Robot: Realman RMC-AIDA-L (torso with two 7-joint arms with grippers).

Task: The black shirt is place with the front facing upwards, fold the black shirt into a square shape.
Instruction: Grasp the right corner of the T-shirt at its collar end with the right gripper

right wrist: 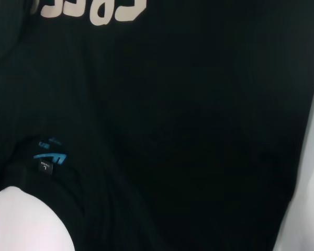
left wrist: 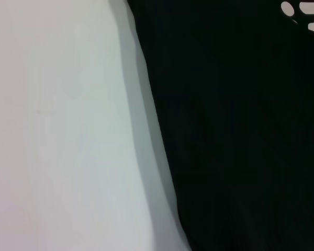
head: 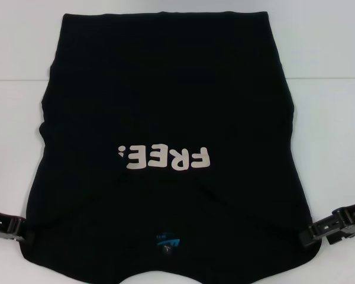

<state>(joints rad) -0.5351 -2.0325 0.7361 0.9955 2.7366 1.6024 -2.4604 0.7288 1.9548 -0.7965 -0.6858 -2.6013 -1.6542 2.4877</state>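
I see the black shirt [head: 165, 112] flat on the white desk [head: 331, 106], collar toward me. The left gripper [head: 15, 228] and right gripper [head: 322, 228] wait at its near corners, probably to pinch them for folding; how wide they stand, I cannot tell.

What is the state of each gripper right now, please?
Left gripper: at the black shirt's near left edge; state cannot be told.
Right gripper: at its near right edge; cannot be told.

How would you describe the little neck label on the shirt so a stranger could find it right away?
A black shirt covers most of the white table, its collar nearest the robot. Below the pale FREE! lettering, just inside the collar, sits the neck label. It is the only blue mark on the cloth.
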